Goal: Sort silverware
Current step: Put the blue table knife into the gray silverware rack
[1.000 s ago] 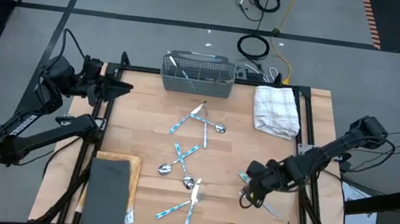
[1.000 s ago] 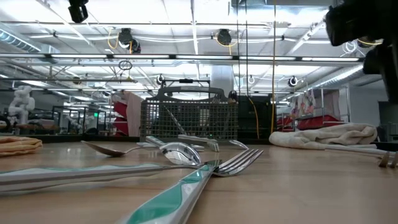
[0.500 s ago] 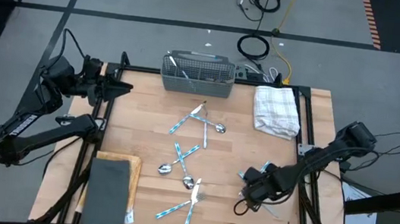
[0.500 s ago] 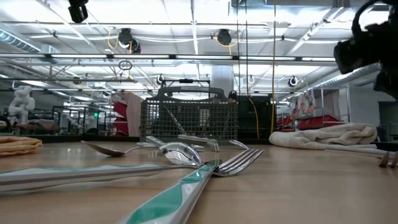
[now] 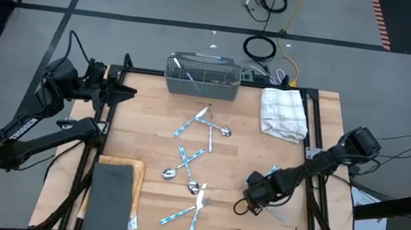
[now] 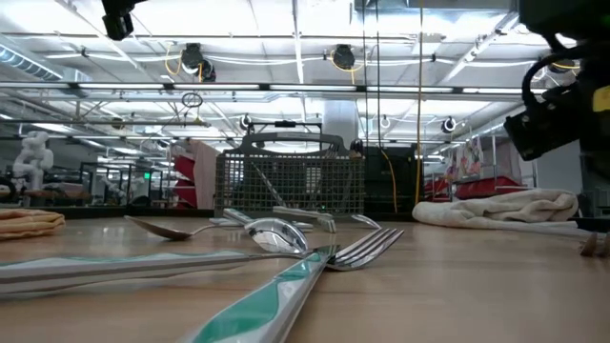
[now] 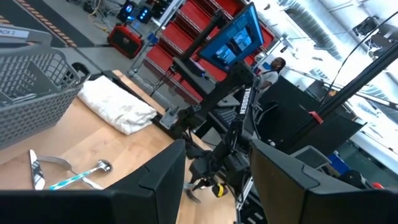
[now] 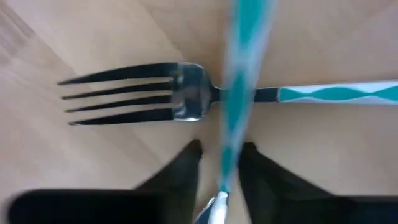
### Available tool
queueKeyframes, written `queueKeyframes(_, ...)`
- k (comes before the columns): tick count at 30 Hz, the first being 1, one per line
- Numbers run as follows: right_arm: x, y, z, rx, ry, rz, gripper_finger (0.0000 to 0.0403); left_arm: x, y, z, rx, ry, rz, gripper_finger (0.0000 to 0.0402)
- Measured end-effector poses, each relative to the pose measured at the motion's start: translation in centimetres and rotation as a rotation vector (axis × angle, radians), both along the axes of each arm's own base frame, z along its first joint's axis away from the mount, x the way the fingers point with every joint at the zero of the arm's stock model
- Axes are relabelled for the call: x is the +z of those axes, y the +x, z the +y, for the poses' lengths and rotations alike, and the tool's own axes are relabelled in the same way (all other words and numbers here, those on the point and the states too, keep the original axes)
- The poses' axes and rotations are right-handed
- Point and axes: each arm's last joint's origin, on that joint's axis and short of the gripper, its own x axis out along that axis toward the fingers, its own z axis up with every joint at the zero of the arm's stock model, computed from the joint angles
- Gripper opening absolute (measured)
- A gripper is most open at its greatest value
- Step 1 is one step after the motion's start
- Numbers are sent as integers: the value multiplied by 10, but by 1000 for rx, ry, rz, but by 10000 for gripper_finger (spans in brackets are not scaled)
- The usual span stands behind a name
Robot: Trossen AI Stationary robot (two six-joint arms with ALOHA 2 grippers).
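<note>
Presently the right gripper (image 8: 221, 163) is closing on a teal-handled utensil (image 8: 239, 93) between its fingers, above a fork (image 8: 180, 98) on the table (image 5: 150, 116). Left gripper (image 7: 214, 180) waits, jaws partly open.

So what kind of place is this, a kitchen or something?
More likely a robotics lab or workshop: bare ceiling trusses, red industrial racking, loose cables on the floor, and a wooden table between two robot arms.
</note>
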Motion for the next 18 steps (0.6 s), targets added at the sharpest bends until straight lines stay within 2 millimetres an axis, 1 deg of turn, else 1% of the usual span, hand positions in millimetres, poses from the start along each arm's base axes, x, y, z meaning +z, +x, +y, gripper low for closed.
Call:
queueKeyframes(1,1,0,-1,-17,10,1,36,0,0,0,0,0,0,183)
queueKeyframes(2,3,0,-2,-27,14,-5,20,0,0,0,0,0,0,183)
queueKeyframes(7,10,-1,-6,-103,20,-26,6,0,0,0,0,17,0,183)
queueKeyframes(10,24,0,-6,-150,-15,-56,3,0,0,0,-1,17,1,183)
queueKeyframes(12,38,3,-6,-164,-72,-76,2,0,0,0,0,17,0,183)
queueKeyframes(15,71,15,-4,-167,-114,-119,2,0,0,0,-1,22,1,183)
queueKeyframes(18,102,23,-9,-118,-194,-125,1,0,0,0,-1,29,1,183)
